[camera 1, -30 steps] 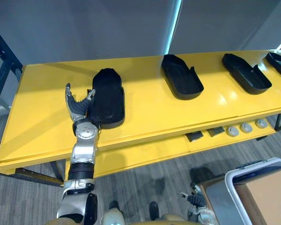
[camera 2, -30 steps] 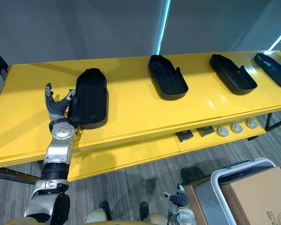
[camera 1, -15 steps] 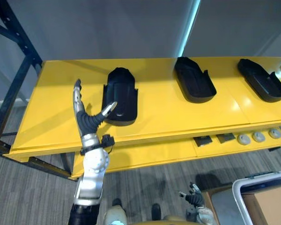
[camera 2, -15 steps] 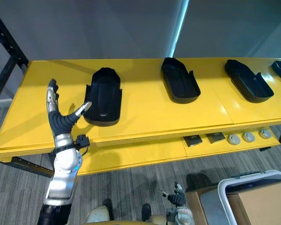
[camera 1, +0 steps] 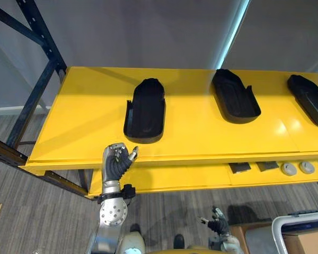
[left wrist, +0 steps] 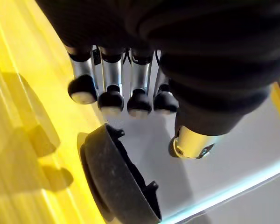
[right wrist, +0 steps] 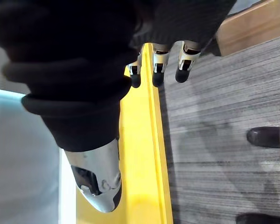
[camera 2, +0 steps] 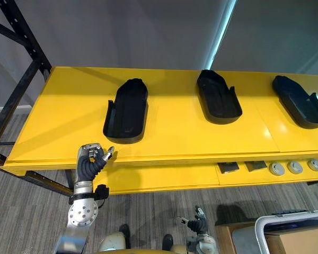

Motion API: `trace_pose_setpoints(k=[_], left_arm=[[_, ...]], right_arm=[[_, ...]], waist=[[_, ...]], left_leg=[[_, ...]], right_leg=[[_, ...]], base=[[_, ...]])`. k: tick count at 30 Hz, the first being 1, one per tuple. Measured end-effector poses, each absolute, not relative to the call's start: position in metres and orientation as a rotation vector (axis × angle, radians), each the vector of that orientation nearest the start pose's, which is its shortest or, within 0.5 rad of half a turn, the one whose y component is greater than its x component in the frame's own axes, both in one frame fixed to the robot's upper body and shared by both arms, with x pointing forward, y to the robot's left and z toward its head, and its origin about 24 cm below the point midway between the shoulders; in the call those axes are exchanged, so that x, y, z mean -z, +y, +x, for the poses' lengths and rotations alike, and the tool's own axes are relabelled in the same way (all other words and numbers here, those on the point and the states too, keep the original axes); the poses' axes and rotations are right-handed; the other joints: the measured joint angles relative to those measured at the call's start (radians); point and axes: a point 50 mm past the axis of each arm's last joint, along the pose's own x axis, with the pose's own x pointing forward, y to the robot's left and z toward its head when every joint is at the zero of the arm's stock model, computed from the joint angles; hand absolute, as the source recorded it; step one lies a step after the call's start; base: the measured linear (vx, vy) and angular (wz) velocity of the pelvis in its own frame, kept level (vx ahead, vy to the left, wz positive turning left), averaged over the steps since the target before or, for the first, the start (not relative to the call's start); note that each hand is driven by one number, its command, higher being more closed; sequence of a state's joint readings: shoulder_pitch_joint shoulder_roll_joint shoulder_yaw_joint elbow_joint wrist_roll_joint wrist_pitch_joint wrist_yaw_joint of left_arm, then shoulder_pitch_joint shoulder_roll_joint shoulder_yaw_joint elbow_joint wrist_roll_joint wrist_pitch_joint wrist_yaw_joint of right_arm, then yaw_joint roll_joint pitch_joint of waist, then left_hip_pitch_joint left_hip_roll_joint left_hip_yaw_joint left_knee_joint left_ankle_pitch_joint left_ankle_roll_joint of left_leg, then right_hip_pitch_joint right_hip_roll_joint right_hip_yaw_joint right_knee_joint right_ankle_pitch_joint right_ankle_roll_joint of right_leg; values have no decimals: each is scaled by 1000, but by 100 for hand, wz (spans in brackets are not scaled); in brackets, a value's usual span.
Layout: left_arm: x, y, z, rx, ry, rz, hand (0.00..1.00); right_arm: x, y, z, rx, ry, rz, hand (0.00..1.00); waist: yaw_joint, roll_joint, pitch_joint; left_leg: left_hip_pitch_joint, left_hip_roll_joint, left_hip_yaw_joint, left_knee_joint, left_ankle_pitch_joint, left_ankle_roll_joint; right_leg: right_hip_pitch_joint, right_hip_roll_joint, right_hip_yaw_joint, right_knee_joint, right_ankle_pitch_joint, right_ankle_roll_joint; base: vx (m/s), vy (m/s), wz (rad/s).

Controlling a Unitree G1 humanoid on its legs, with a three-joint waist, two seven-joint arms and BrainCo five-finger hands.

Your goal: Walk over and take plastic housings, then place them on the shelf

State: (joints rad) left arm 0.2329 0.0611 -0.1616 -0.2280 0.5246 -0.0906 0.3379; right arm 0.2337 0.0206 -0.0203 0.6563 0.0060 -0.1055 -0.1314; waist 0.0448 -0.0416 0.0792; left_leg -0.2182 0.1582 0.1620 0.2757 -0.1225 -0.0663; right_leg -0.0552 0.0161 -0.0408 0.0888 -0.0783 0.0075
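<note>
Three black plastic housings lie on the yellow shelf top point(camera 1: 79, 127): the nearest one point(camera 1: 146, 110) left of centre, a second point(camera 1: 236, 96) in the middle, a third point(camera 1: 310, 99) at the right. My left hand point(camera 1: 115, 160) hangs in front of the shelf's front edge, below the nearest housing and apart from it, fingers curled with nothing in them. In the left wrist view its fingertips point(left wrist: 111, 100) are tucked in, with that housing point(left wrist: 116, 186) beyond them. My right hand point(camera 1: 218, 224) hangs low over the floor with relaxed fingers point(right wrist: 154, 74).
A black rack upright point(camera 1: 42, 79) stands at the shelf's left end. A lower yellow shelf carries small dark parts point(camera 1: 238, 168) and round grey pieces point(camera 1: 306, 167). A white-rimmed bin point(camera 1: 302, 233) with a cardboard box sits at the lower right on grey carpet.
My left hand has come away from the nearest housing, drawn back past the shelf's front edge and curled its fingers. The housing stays on the shelf. The camera has shifted.
</note>
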Motion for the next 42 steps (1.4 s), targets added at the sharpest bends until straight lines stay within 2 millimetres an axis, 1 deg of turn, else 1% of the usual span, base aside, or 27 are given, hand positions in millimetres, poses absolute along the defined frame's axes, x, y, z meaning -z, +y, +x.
trace_pose_setpoints(k=[3,5,12,14,17,22,29,32,42], left_arm=[[-55,137,210,-165,-198,534,100],[-53,131,217,-140,-201,562,100],[-49,125,235,-115,-179,585,100],[-53,124,244,-115,-190,595,100],[-59,122,253,-121,-203,602,100],[-64,120,262,-118,-222,625,100],[-67,116,276,-112,-221,658,100],[-75,114,283,-114,-250,663,100],[-77,116,286,-116,-252,678,100]], right_arm=[[127,-163,122,206,777,-8,0],[127,-164,121,205,779,-13,0],[127,-165,122,205,778,-18,0],[126,-165,123,202,774,-22,0],[125,-165,126,201,762,-21,0],[123,-165,130,199,750,-20,0],[124,-165,129,199,754,-20,0],[123,-165,131,204,747,-18,0],[117,-167,140,209,707,-16,0]], waist=[[-1,0,0],[-3,-1,-1],[-6,-7,-4],[-7,-8,-5],[-11,-11,-5],[-28,-16,-4],[-30,-20,-2],[-31,-25,0],[-32,-26,1]], left_leg=[[7,1,8,-10,0,0],[12,1,17,-18,-1,0],[-3,1,34,-23,0,1],[-6,1,38,-18,0,1],[-14,2,39,-17,0,1],[-17,3,47,-18,-1,1],[-31,5,56,-14,-1,2],[-50,7,56,-8,-1,2],[-53,9,51,7,-3,5]], right_leg=[[-3,0,10,5,-2,0],[-12,-1,16,17,-7,1],[-44,-1,31,25,-8,4],[-49,-1,39,26,-10,5],[-56,-1,41,26,-9,5],[-65,-1,48,29,-10,5],[-94,0,67,43,-9,5],[-112,2,68,49,-9,5],[-107,3,63,52,-9,5]], base=[[-25,4,-9],[-35,3,-10],[13,7,-10],[67,13,-5],[42,6,-1],[-6,2,-3],[-22,8,-8],[0,0,0],[-5,-2,2]])
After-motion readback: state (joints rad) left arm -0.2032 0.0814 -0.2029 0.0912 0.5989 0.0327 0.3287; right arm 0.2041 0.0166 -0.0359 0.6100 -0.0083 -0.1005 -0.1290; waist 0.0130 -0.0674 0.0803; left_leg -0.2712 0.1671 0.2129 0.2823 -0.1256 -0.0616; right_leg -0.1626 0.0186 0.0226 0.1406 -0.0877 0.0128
